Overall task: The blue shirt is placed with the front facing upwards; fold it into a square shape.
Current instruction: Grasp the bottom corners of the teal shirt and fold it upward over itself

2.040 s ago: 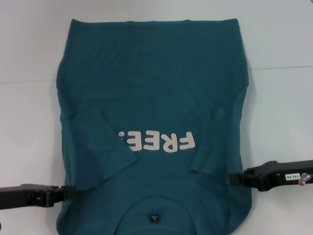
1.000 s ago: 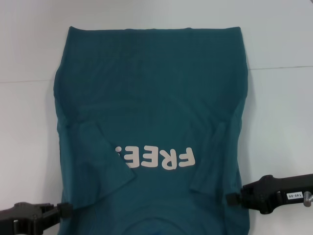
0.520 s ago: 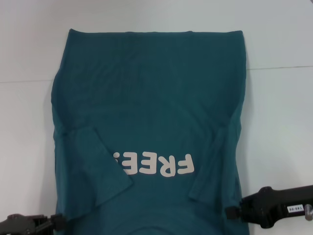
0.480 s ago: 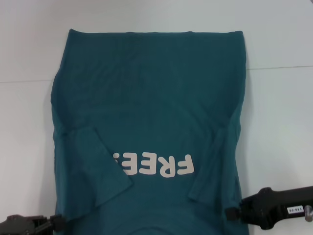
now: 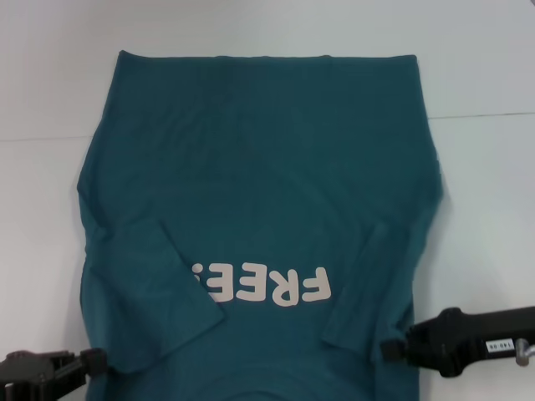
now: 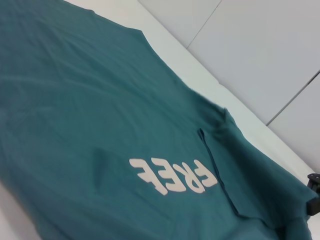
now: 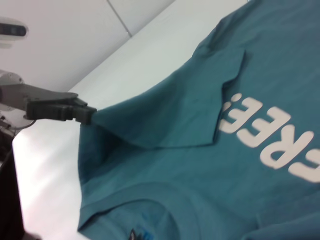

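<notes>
Spreading over the white table (image 5: 485, 67), the blue shirt (image 5: 259, 184) is pinched at its near edges by the left gripper (image 5: 99, 364) and right gripper (image 5: 389, 348).

Lab-like test bench — bare white table (image 5: 485, 75), plain pale wall panels (image 6: 260, 45).

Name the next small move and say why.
Probably open the left gripper to let go of the shirt: the left gripper and right gripper pinch the blue shirt at its near sides, sleeves already folded inward.

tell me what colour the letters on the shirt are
Cream, on the blue shirt; head view shows the letters best.
</notes>
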Controlling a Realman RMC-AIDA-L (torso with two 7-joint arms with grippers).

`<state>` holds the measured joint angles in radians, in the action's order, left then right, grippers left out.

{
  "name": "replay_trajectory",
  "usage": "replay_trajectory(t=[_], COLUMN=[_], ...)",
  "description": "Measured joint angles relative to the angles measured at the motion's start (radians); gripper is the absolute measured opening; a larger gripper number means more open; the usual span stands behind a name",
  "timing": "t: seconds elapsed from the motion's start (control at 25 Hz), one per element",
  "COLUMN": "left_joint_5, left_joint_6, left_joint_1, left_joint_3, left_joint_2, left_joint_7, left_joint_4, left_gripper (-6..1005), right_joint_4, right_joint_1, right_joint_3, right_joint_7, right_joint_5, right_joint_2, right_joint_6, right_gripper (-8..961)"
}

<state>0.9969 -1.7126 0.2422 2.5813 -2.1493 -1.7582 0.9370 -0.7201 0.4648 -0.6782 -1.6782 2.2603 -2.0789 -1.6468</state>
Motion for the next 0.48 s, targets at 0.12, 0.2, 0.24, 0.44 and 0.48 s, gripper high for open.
replay_trajectory(t=[0.12, 0.2, 0.24, 0.44, 0.48], left_joint_5=[0.000, 0.000, 0.001, 0.005, 0.004], left_joint_6=[0.011, 0.018, 0.022, 0.056, 0.059], left_joint_1=[0.024, 0.040, 0.048, 0.077, 0.082], left_joint_3=[0.008, 0.015, 0.018, 0.029, 0.029], left_joint_2=[0.003, 0.007, 0.008, 0.011, 0.011], left_joint_7=[-0.006, -0.011, -0.015, -0.041, -0.044], left_joint_4=[-0.016, -0.029, -0.033, -0.037, -0.037], left_gripper=[81, 81, 81, 81, 81], right_joint_4=[0.001, 0.001, 0.002, 0.007, 0.007], right_joint_1=[0.013, 0.020, 0.022, 0.035, 0.035], right_joint_3=[0.023, 0.043, 0.052, 0.116, 0.123], right_joint_7=[0.000, -0.001, -0.001, -0.001, -0.001], right_joint_5=[-0.007, -0.010, -0.011, -0.013, -0.013], right_joint_2=[0.000, -0.001, -0.001, 0.004, 0.004], right_joint_6=[0.008, 0.017, 0.021, 0.049, 0.053], right_gripper=[36, 36, 36, 36, 36])
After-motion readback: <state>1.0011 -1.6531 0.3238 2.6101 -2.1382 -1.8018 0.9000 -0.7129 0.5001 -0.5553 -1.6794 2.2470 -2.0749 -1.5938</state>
